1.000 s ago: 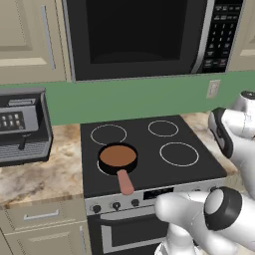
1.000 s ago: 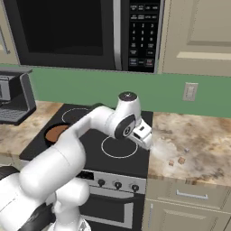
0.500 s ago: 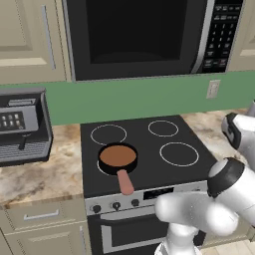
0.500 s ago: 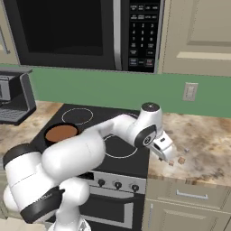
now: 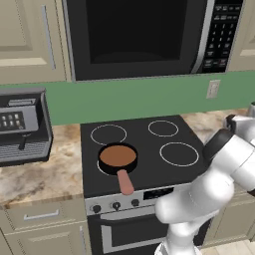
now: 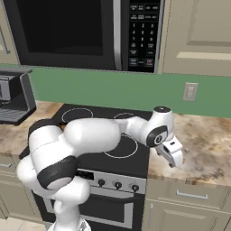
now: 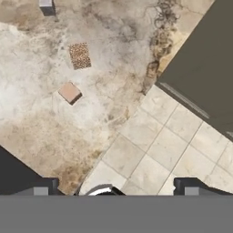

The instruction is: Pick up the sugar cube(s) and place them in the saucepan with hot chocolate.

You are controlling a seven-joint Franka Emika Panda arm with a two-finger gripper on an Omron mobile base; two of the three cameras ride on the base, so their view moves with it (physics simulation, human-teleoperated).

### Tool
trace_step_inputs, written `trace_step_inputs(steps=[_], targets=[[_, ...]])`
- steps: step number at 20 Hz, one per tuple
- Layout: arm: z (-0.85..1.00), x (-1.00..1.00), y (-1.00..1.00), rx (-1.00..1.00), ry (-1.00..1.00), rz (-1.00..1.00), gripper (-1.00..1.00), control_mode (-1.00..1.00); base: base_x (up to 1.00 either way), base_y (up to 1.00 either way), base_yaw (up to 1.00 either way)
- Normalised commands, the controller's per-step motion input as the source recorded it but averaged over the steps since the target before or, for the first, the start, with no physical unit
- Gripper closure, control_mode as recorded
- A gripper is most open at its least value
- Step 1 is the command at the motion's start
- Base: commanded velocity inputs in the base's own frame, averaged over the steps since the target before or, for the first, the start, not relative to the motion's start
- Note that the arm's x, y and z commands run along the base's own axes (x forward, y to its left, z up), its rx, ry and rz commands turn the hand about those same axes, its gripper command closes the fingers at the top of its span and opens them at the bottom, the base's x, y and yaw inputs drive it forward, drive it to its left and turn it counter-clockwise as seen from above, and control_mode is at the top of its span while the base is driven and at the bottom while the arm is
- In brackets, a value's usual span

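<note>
A: Big things first. Stove (image 5: 144, 149) in the middle, microwave (image 5: 134, 35) above it, speckled counter (image 6: 207, 144) running off to the right. Arm stretched across the cooktop, hand out over that counter's front edge.

B: Why there?

A: My guess is the cubes lie on that side, so it reaches away from the pan to fetch them. The saucepan (image 5: 118, 158) sits on the front left burner, brown liquid inside, pink handle pointing to the stove front, well apart from the hand.

B: Gripper?

A: Gripper (image 6: 173, 158) points down over the counter lip. In the hand view the two fingertips (image 7: 43, 186) stand wide apart with nothing between them.

B: And the cubes?

A: Hand view shows a plain tan sugar cube (image 7: 69, 92) on the counter and a speckled brown cube (image 7: 80, 55) near it, apart from each other. A small grey block (image 7: 46, 6) lies farther off; can't tell what it is. None lies under the fingers; floor tiles (image 7: 159, 145) show beneath the hand.

B: So?

A: Nothing picked up yet, I'd say. The hand needs to come in over the counter before lowering.
</note>
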Motion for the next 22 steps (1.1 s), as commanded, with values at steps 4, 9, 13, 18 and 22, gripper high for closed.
trace_step_inputs(steps=[4,9,13,18,22], targets=[[-0.30,0.21,-0.16,0.01,0.06,-0.04,-1.00,-1.00,0.00,0.00,0.00],[-0.22,0.20,-0.01,0.08,0.00,0.00,-1.00,-1.00,0.00,0.00,0.00],[-0.18,0.27,-0.15,0.17,0.00,0.00,-1.00,-1.00,0.00,0.00,0.00],[-0.15,0.23,-0.24,0.13,0.00,0.00,-1.00,-1.00,0.00,0.00,0.00],[-0.14,0.24,-0.20,0.09,0.00,0.00,-1.00,-1.00,0.00,0.00,0.00]])
